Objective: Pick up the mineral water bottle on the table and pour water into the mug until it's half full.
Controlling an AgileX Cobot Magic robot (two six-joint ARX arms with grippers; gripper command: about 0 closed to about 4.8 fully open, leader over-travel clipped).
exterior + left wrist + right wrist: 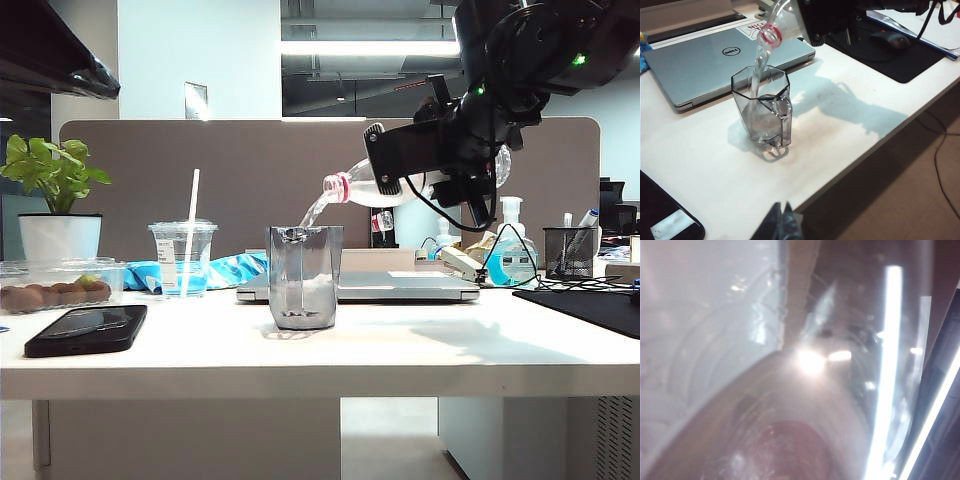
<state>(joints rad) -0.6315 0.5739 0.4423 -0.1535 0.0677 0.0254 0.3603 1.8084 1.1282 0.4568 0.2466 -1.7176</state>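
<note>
Mineral water bottle (400, 188), clear ribbed thin plastic, feels light and crushable, so my right gripper (432, 172) clamps its body gently while my left gripper (781, 220), seemingly closed, holds nothing.

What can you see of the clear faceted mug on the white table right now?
The clear greyish faceted plastic-looking mug stands upright on the white table, in front of a silver laptop. It has an angular rim and a side handle. A stream of water falls into it from the tilted bottle; it is partly filled.
</note>
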